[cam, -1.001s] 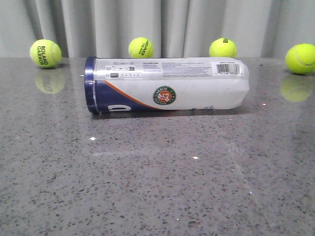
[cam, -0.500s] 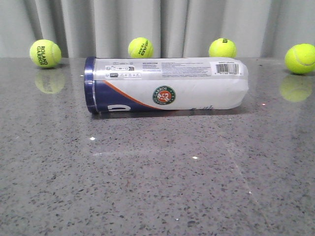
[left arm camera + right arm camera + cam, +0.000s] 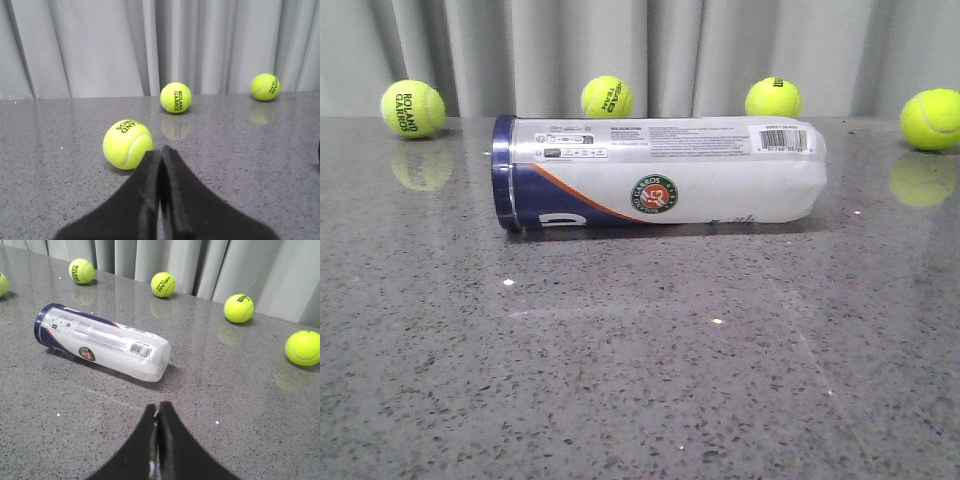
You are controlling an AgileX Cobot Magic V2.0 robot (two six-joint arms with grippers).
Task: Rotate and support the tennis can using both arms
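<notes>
The tennis can (image 3: 660,173) lies on its side across the middle of the grey table, navy end band to the left, round logo facing me, barcode near its right end. It also shows in the right wrist view (image 3: 102,341), well beyond my right gripper (image 3: 158,407), which is shut and empty. My left gripper (image 3: 160,151) is shut and empty, close beside a yellow tennis ball (image 3: 127,144); only a dark sliver at that view's edge may be the can. Neither gripper shows in the front view.
Several yellow tennis balls stand along the table's back edge before a grey curtain: far left (image 3: 412,108), centre-left (image 3: 606,97), centre-right (image 3: 772,97) and far right (image 3: 930,119). The speckled grey table (image 3: 640,380) stretches in front of the can.
</notes>
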